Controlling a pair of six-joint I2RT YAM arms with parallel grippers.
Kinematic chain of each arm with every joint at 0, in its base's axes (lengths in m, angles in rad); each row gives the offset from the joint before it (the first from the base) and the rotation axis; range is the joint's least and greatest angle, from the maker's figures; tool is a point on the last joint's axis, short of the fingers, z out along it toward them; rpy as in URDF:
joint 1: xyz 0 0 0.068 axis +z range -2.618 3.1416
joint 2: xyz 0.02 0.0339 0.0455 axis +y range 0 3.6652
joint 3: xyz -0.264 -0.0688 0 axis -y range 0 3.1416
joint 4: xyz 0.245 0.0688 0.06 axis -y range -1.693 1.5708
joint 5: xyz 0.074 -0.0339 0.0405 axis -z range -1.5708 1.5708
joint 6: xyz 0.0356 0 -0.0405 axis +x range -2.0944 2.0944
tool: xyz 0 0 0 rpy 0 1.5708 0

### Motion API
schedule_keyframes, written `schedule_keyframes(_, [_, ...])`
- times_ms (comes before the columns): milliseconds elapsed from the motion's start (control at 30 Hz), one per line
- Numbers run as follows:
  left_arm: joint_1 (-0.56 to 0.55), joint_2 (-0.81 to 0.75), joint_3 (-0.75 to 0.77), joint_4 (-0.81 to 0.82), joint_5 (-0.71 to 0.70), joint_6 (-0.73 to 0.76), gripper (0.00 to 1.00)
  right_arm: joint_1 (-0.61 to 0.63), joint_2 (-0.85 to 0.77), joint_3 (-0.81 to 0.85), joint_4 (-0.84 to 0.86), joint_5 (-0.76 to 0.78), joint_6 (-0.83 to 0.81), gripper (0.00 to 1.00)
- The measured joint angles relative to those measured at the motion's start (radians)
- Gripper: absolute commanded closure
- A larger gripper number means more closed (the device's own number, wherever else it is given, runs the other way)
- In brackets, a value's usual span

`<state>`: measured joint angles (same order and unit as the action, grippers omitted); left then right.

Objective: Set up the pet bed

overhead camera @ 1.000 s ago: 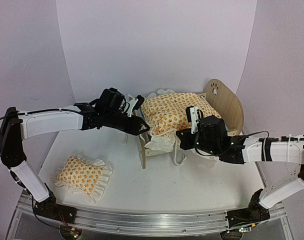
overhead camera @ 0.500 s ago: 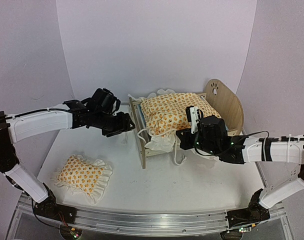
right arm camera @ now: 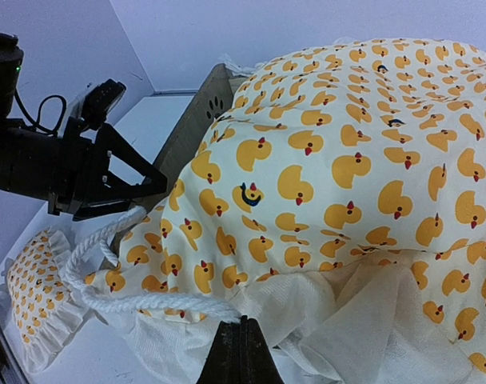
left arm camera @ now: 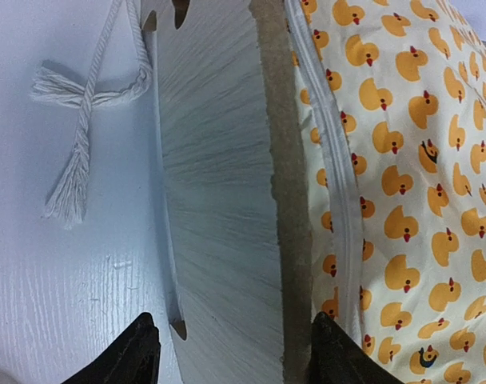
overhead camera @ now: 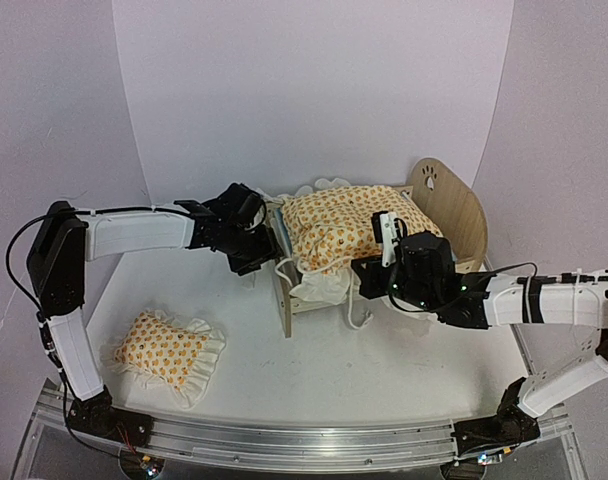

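Observation:
The plywood pet bed (overhead camera: 446,205) stands mid-table, its rounded paw-print headboard to the right and its low footboard (overhead camera: 282,290) to the left. The duck-print ruffled blanket (overhead camera: 344,228) is heaped on it and hides nearly all of the mattress. My left gripper (overhead camera: 268,252) is open, and in the left wrist view (left arm camera: 239,356) its jaws stand either side of the footboard (left arm camera: 219,200) without closing on it. My right gripper (overhead camera: 369,275) is shut. In the right wrist view (right arm camera: 241,348) its tips touch the blanket's white ruffle (right arm camera: 339,320) and a white rope (right arm camera: 147,302). The rope is pinched between the fingers.
The small matching ruffled pillow (overhead camera: 164,347) lies on the table at front left. A tasselled rope end (left arm camera: 71,120) lies on the table beside the footboard, and a rope loop (overhead camera: 360,315) hangs under the bed's near side. White walls enclose the table.
My left gripper drew back to the left from the footboard, then came back to it with the arm folded closer. The right arm, bed, blanket and pillow have not moved.

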<state>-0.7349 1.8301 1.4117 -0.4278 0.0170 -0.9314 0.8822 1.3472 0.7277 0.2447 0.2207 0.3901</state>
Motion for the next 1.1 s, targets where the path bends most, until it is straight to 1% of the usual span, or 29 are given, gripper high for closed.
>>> schedule_keyframes(133, [-0.016, 0.009, 0.021, -0.005, -0.049, -0.059, 0.54, 0.000, 0.013, 0.000, 0.007, -0.001, -0.010, 1.00])
schedule_keyframes(333, [-0.026, 0.088, 0.126, -0.065, -0.077, -0.122, 0.61, 0.012, 0.101, 0.041, -0.046, 0.035, -0.080, 1.00])
schedule_keyframes(467, [-0.031, 0.124, 0.166, -0.106, -0.095, -0.152, 0.66, 0.023, 0.151, 0.083, -0.094, 0.070, -0.142, 0.99])
schedule_keyframes(567, [-0.035, 0.133, 0.179, -0.116, -0.103, -0.174, 0.74, 0.029, 0.175, 0.117, -0.129, 0.083, -0.178, 0.98])
schedule_keyframes(633, [-0.037, 0.141, 0.198, -0.134, -0.111, -0.169, 0.82, 0.033, 0.194, 0.142, -0.146, 0.090, -0.195, 0.97])
schedule_keyframes(733, [-0.042, 0.152, 0.225, -0.174, -0.130, -0.144, 0.88, 0.035, 0.229, 0.184, -0.193, 0.137, -0.207, 1.00])
schedule_keyframes(867, [-0.042, 0.158, 0.248, -0.204, -0.128, -0.140, 0.98, 0.038, 0.261, 0.219, -0.269, 0.189, -0.206, 1.00])
schedule_keyframes(900, [-0.042, 0.160, 0.254, -0.211, -0.128, -0.138, 1.00, 0.038, 0.261, 0.219, -0.283, 0.192, -0.203, 1.00])
schedule_keyframes(1100, [-0.042, 0.161, 0.258, -0.224, -0.127, -0.132, 1.00, 0.038, 0.188, 0.229, -0.316, 0.162, -0.174, 1.00])
